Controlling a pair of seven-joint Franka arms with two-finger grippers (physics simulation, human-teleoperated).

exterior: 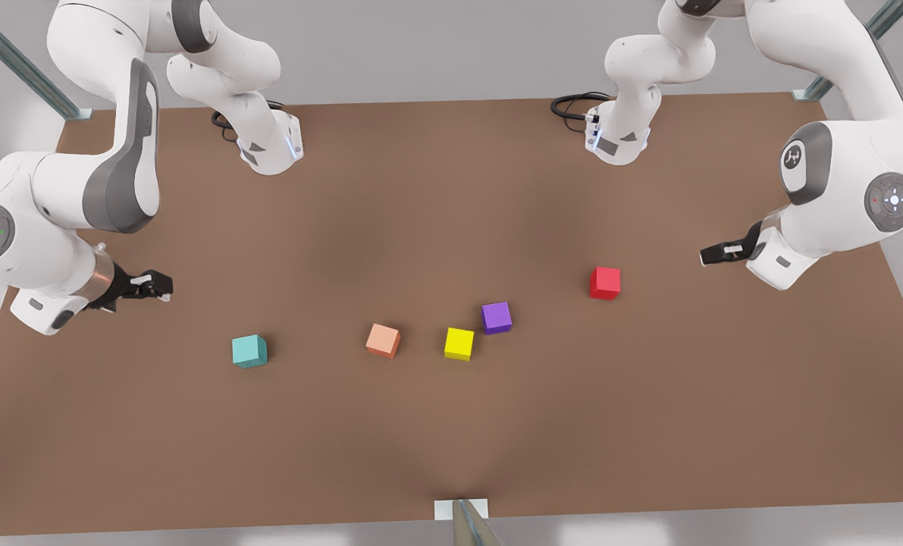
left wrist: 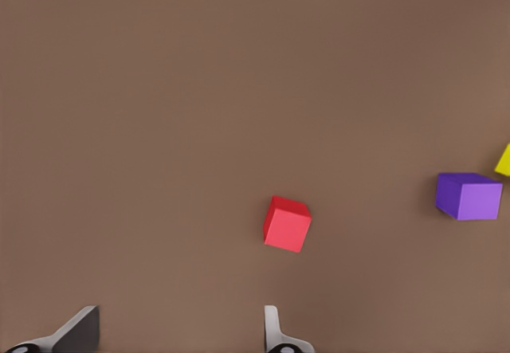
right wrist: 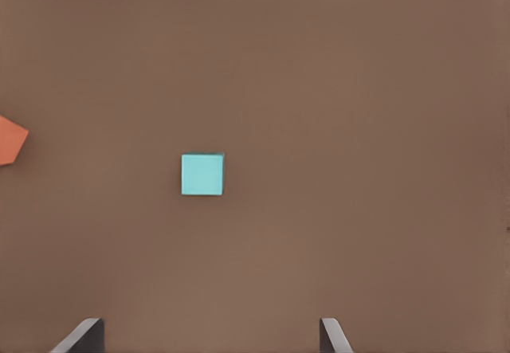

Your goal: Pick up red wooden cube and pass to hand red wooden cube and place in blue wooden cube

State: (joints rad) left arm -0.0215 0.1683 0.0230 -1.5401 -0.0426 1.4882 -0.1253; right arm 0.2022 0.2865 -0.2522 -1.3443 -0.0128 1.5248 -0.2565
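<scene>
The red wooden cube [exterior: 605,283] sits on the brown table toward the front view's right, and it lies on bare table ahead of the fingertips [left wrist: 273,331] in the left wrist view [left wrist: 287,224]. My left gripper [exterior: 713,255] [left wrist: 179,333] hovers to the right of it, open and holding nothing. The blue wooden cube [exterior: 249,351] [right wrist: 202,174], teal in colour, rests toward the front view's left. The hand, my right gripper [exterior: 155,287] [right wrist: 209,335], is black with a copper-coloured wrist ring. It hangs up and left of that cube, open and empty.
A salmon cube [exterior: 383,340], a yellow cube [exterior: 459,343] and a purple cube [exterior: 496,317] lie in a loose row between the red and teal cubes. Both arm bases [exterior: 269,148] stand at the table's far edge. A small bracket [exterior: 462,512] sits at the near edge.
</scene>
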